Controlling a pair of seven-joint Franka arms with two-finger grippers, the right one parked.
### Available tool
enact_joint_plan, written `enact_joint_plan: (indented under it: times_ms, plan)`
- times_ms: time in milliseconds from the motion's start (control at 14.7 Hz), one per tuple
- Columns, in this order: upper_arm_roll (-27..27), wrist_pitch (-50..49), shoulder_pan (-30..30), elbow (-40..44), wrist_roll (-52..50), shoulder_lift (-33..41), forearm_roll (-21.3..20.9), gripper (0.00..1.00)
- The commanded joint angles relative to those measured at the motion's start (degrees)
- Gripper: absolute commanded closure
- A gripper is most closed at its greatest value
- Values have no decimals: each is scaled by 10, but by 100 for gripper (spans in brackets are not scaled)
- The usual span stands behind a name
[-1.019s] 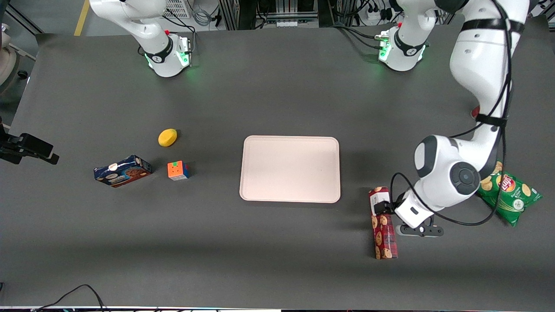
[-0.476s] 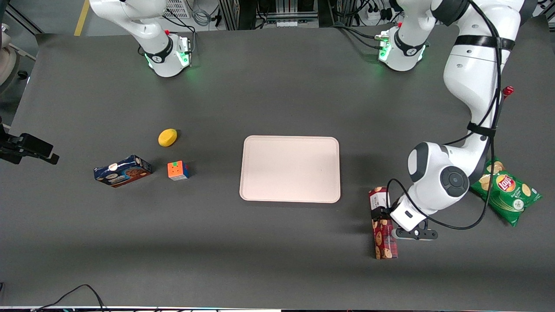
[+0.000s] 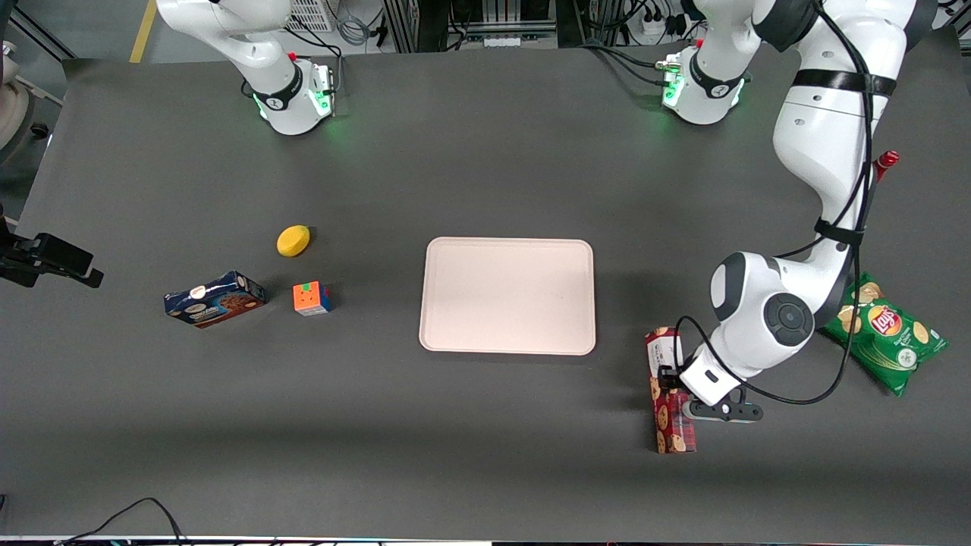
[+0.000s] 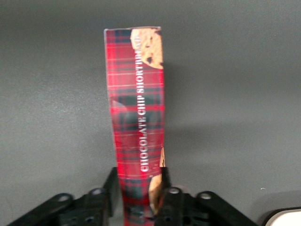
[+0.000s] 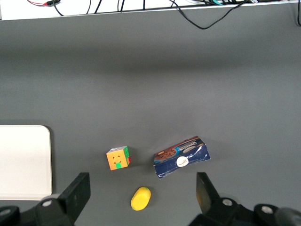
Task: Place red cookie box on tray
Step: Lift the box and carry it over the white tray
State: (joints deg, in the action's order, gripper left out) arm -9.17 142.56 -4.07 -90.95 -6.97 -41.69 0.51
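Looking left to right, you see the blue box (image 3: 214, 299), the cube (image 3: 312, 298), the empty tray (image 3: 507, 296), then the red box (image 3: 670, 392) lying on the table near it, toward the working arm's end. Over the last second your gripper (image 3: 667, 377) has dropped onto the box's label end. Its fingers (image 4: 112, 189) now straddle the box, flanking it closely; whether they press it you cannot tell. A lift looks close.
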Motion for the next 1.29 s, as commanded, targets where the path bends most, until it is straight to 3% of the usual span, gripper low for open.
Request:
enact_joint_plan:
  times_ms: [0, 476, 748, 1019, 1155, 1223]
  plan:
    - [6, -27, -7, 9, -9, 8, -10, 100]
    - [-8, -198, -26, 9, 88, 111, -3, 100]
    - [-61, -281, -41, 1, -8, 152, 20, 100]
    - [-73, -231, -87, -78, -139, 190, 13, 100]
    - [-100, -126, -88, -177, -199, 220, 9, 100]
    - [-117, -60, -88, -229, -240, 230, -13, 100]
